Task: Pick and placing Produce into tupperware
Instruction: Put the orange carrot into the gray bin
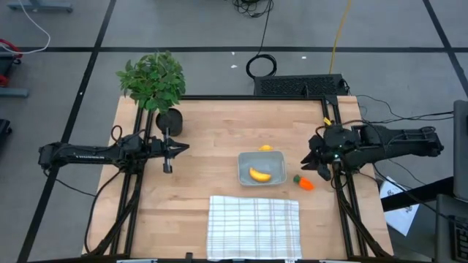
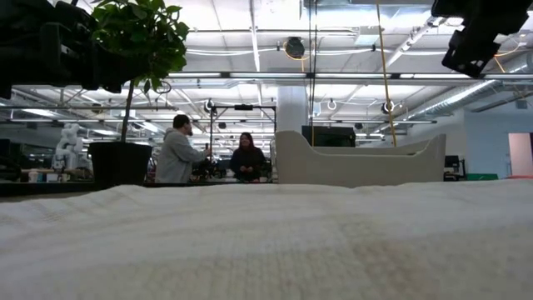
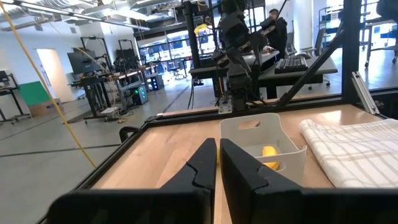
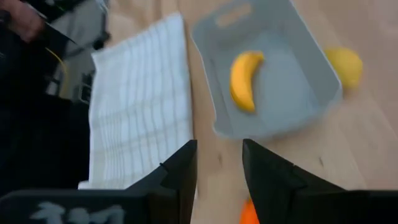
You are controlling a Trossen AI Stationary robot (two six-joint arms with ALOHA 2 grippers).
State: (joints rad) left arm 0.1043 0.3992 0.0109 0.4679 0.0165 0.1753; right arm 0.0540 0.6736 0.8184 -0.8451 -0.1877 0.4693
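We see banana (image 1: 259, 174) in tub (image 1: 245, 162); R gripper (image 1: 313, 161) over carrot (image 1: 304, 183), fingers apart, empty. L gripper (image 1: 172, 148) pinched closed.

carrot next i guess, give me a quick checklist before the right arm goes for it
1. Banana lies inside the tupperware: ok.
2. Carrot lies free on the wood, right of the tupperware: ok.
3. Right gripper holds nothing, jaws apart: ok.
4. Right gripper lined up over the carrot: not ok, it hangs just beyond it.
5. Lemon in the tupperware: not ok, it sits outside the far wall.
6. Left gripper out of the way, near the potted plant: ok.
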